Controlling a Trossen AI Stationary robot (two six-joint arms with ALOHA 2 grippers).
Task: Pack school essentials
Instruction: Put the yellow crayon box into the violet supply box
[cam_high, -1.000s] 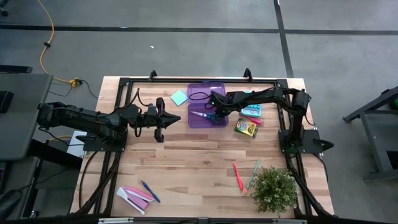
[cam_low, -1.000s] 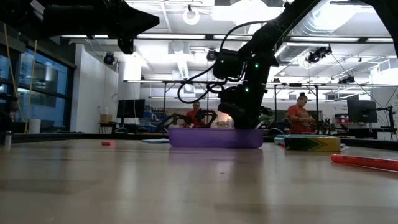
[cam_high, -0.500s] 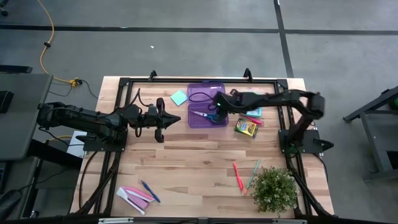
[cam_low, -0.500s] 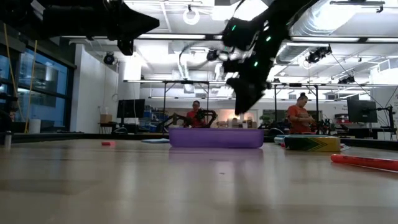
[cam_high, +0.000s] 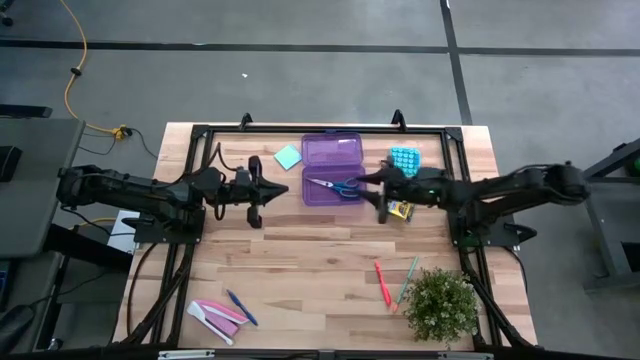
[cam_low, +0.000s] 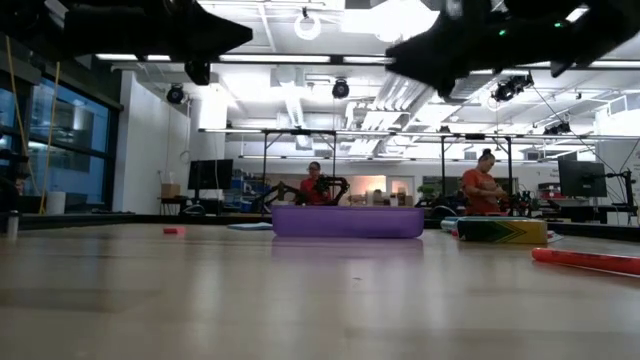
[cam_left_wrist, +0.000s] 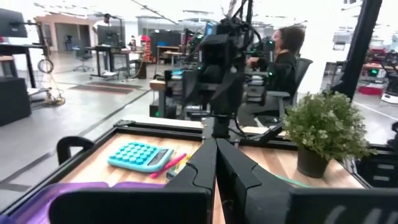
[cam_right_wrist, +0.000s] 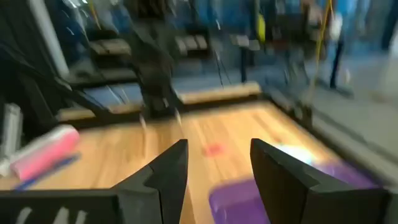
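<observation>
1. Lying flat inside shallow purple plastic case (cam_high: 333, 165) at 12 o'clock on table: blue-handled scissors (cam_high: 334, 185), slim, blades pointing toward 9 o'clock.
2. Resting just outside case: square green sticky-note pad (cam_high: 288, 156) at its 9 o'clock; light-blue buttoned calculator-like pad (cam_high: 403, 159) at its 3 o'clock.
3. Hovering beside case at 3 o'clock: right gripper (cam_high: 381, 196), dark fingers partly open, holding nothing.
4. Partly hidden under right gripper: yellow crayon box (cam_high: 401, 210), rectangular, only one end showing.
5. Waiting at 9 o'clock of case: left gripper (cam_high: 283, 190), fingers pressed together, empty.
6. Lying toward 5 o'clock: orange-red pen (cam_high: 382, 283) and green pen (cam_high: 408, 279), near leafy potted plant (cam_high: 440, 304).
7. Lying toward 7 o'clock: blue pen (cam_high: 240, 307) beside pink and white stapler.
8. Hard to make out: tiny pink eraser (cam_low: 174, 231), a small blur in low view.
9. Supporting everything: pale wooden plank table (cam_high: 310, 260), black-framed, on grey floor; open workshop with people (cam_low: 486, 189) behind.
</observation>
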